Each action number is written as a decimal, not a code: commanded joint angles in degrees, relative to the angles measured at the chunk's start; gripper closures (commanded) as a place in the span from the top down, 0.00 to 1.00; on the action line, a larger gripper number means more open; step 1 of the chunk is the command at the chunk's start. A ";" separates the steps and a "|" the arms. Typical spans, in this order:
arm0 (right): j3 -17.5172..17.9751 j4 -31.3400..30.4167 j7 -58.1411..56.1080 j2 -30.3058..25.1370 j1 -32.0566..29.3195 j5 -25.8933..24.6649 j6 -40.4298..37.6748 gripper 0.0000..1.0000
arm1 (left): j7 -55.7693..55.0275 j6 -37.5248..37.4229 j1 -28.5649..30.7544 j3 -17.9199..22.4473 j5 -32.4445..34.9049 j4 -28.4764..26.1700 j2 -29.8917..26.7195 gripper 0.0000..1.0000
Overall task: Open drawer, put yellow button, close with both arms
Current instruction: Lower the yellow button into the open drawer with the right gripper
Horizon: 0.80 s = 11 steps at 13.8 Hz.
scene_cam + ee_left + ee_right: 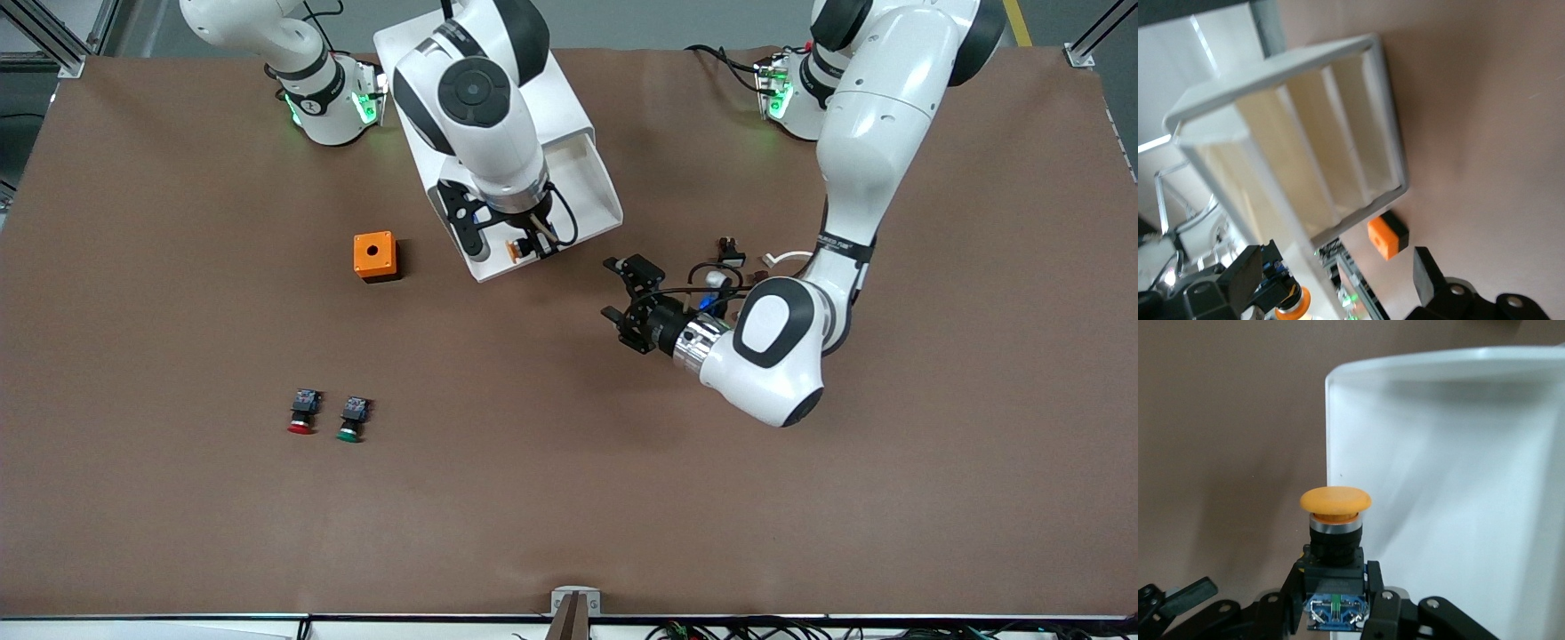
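Note:
The white cabinet point(551, 98) stands between the arms' bases, and its uppermost drawer point(591, 182) is pulled out toward the front camera. My right gripper point(526, 247) hangs over the middle of the drawer's front edge. It is shut on the black body of the yellow button point(517, 252), cap pointing sideways. In the right wrist view the button point(1335, 499) sits at the drawer's white rim point(1331, 420), gripped by my right gripper point(1335, 590). My left gripper point(615, 293) is open and holds nothing, well above the table beside the drawer point(1285, 63).
An orange box with a hole point(375, 256) point(1386, 235) sits beside the cabinet toward the right arm's end. A red-capped button point(303, 412) and a green-capped button point(353, 420) lie nearer the front camera. Small black and white parts point(731, 258) lie by the left arm.

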 commanded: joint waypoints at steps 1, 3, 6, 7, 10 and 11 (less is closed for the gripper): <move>-0.78 0.06 3.00 -0.05 1.11 -1.05 0.23 0.24 | 4.41 -0.48 -0.08 0.73 2.97 0.50 -0.54 0.99; -0.69 0.06 3.18 -0.05 1.37 -1.05 0.06 0.30 | 7.05 -0.66 0.01 2.23 6.39 0.50 -0.54 0.99; -0.69 -1.51 3.18 -0.66 1.55 -1.05 -0.47 0.30 | 9.61 -0.49 0.10 3.02 12.01 0.85 -0.71 0.99; -0.69 -1.95 3.18 -0.84 2.07 -1.05 -0.47 0.31 | 10.83 -0.31 0.01 3.98 12.90 1.98 -0.71 0.99; -0.69 -2.31 3.18 -1.02 2.34 -1.05 -0.56 0.50 | 17.41 0.04 0.01 4.60 14.48 3.39 -2.64 0.99; -0.78 -2.31 3.18 -1.54 2.26 -1.05 -0.56 0.75 | 21.26 0.04 0.01 4.78 16.49 3.49 -3.87 0.99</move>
